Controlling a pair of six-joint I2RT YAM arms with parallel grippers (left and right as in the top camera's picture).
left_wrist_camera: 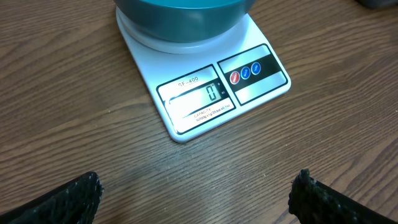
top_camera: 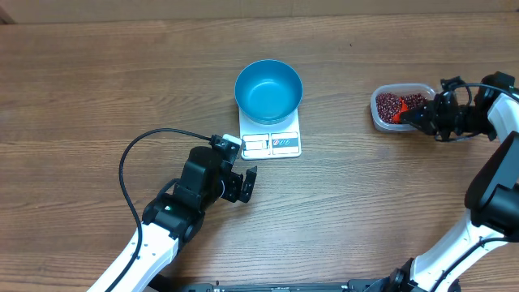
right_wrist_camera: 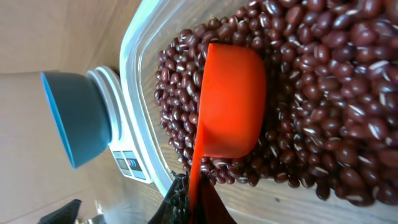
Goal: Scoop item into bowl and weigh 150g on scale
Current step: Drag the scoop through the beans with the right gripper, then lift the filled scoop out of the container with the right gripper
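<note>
Right wrist shows right fingers (right_wrist_camera: 177, 204) clenching the red plastic scoop (right_wrist_camera: 230, 99), which should dig under the small maroon beans (right_wrist_camera: 323, 93); left fingers (left_wrist_camera: 68, 199) released.

We count one bowl (top_camera: 268, 91); one scale (top_camera: 272, 144); one tub (right_wrist_camera: 132, 68); one scoop (right_wrist_camera: 230, 99); beans (right_wrist_camera: 323, 93) beyond counting; two grippers, the left gripper (left_wrist_camera: 198, 180) and the right gripper (right_wrist_camera: 189, 200).

A wooden table (top_camera: 81, 81) fills the whole view. Its top is brown, with fine grain lines running from side to side and some darker streaks. The light is soft and even, perhaps from above, and the shadows on the wood are weak.
</note>
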